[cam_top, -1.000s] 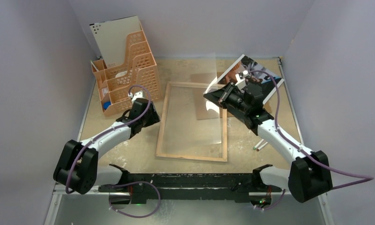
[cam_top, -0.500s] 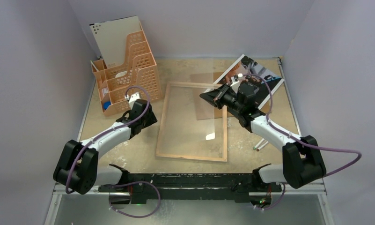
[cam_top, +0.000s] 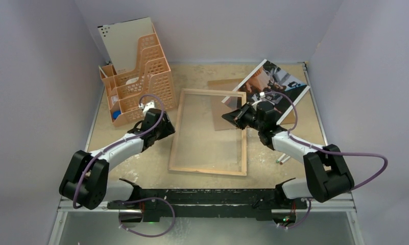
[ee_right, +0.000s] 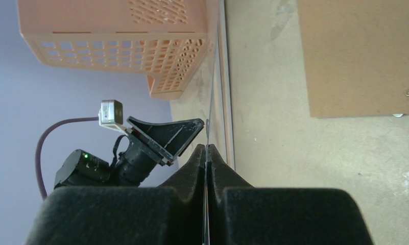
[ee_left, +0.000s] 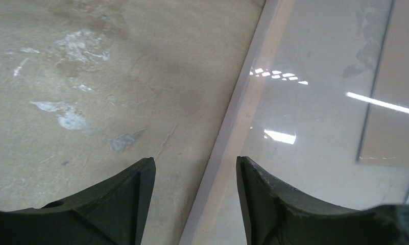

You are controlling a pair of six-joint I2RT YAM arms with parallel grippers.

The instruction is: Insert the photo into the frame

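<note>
The frame (cam_top: 207, 170), a light wood rim, lies flat mid-table. My right gripper (cam_top: 237, 116) is shut on the right edge of its clear pane (cam_top: 207, 132), which is still held up above the rim, sloping down to the left. The right wrist view shows the pane (ee_right: 210, 92) edge-on between pressed fingertips (ee_right: 198, 155). The photo (cam_top: 281, 79) lies face up at the back right, behind that gripper and apart from it. My left gripper (cam_top: 166, 127) is open. The frame's left rim (ee_left: 243, 102) runs between its two fingers (ee_left: 141, 194), which hold nothing.
A brown hardboard sheet (cam_top: 223, 87) lies under the frame's far right corner and shows beyond the pane (ee_right: 360, 56). An orange file basket (cam_top: 138, 76) with a pale board stands back left. White pens (cam_top: 283, 158) lie near the right arm. Walls close in on three sides.
My right gripper came down and towards the frame, lowering the pane's right edge, the pane still tilted above the rim. The left gripper stayed at the left rim, its jaws a little wider.
</note>
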